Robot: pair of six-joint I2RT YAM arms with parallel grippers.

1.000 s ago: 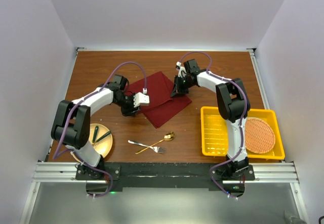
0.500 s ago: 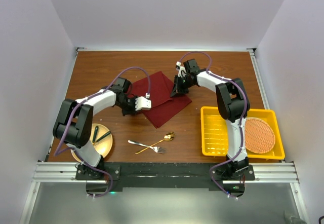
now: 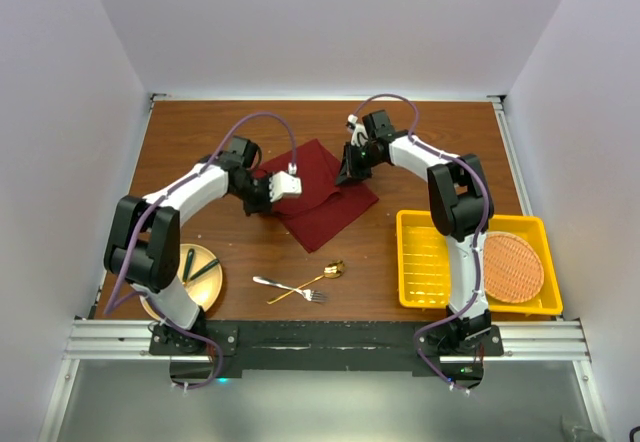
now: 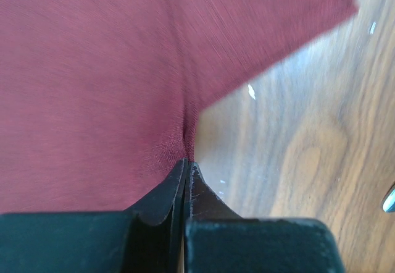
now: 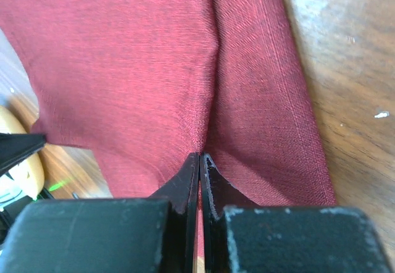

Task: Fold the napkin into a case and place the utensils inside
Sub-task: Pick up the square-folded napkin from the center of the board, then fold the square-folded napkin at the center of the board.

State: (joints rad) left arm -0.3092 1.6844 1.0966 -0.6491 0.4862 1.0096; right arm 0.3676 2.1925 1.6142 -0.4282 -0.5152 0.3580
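Observation:
The maroon napkin [image 3: 322, 194] lies partly folded in the middle of the wooden table. My left gripper [image 3: 268, 194] is shut on the napkin's left edge; in the left wrist view [image 4: 187, 160] the cloth [image 4: 92, 88] puckers between the closed jaws. My right gripper [image 3: 347, 174] is shut on the napkin's far right edge; in the right wrist view [image 5: 200, 157] the cloth [image 5: 148, 63] creases into the closed jaws. The silver fork [image 3: 285, 287] and gold spoon [image 3: 312, 280] lie crossed on the table nearer the front, below the napkin.
A gold plate [image 3: 209, 283] with dark green-handled cutlery [image 3: 190, 264] sits at front left. A yellow tray [image 3: 430, 262] at front right holds the round orange woven mat [image 3: 513, 265]. White walls surround the table.
My left gripper has closed on the napkin's left edge. My right gripper has shifted slightly toward the far side with its edge.

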